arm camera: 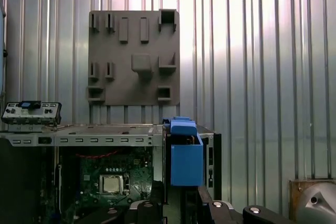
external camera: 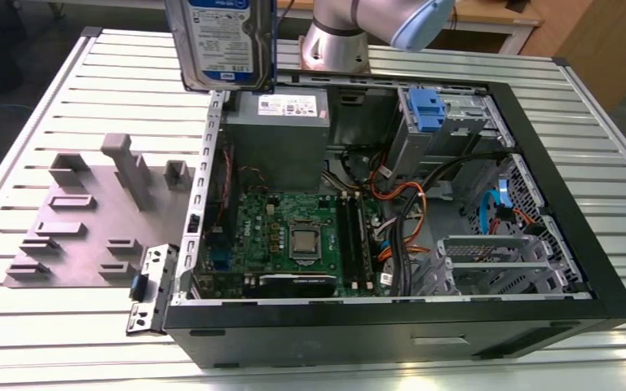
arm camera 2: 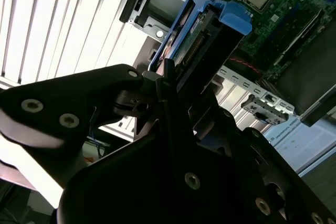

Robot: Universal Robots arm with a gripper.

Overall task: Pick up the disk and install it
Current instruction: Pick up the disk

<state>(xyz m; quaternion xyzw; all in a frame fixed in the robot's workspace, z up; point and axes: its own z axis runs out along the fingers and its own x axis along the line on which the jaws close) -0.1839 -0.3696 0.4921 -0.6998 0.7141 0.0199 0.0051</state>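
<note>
The gripper (arm camera 2: 176, 80) is clamped on the disk (external camera: 222, 45). The disk hangs upright, long axis vertical, at the exterior view's top, above the open computer case (external camera: 574, 269). The drive bays (external camera: 455, 122) lie to its right.

open computer case (external camera: 400, 326) centre | disk (external camera: 224, 45) upright at 11 o'clock, over case corner | grey block (external camera: 74, 240) at 9 o'clock | arm (external camera: 341, 41) at 12 o'clock

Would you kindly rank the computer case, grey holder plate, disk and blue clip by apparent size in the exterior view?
Largest first:
computer case
grey holder plate
disk, cut off at the edge, so unsure
blue clip
</note>
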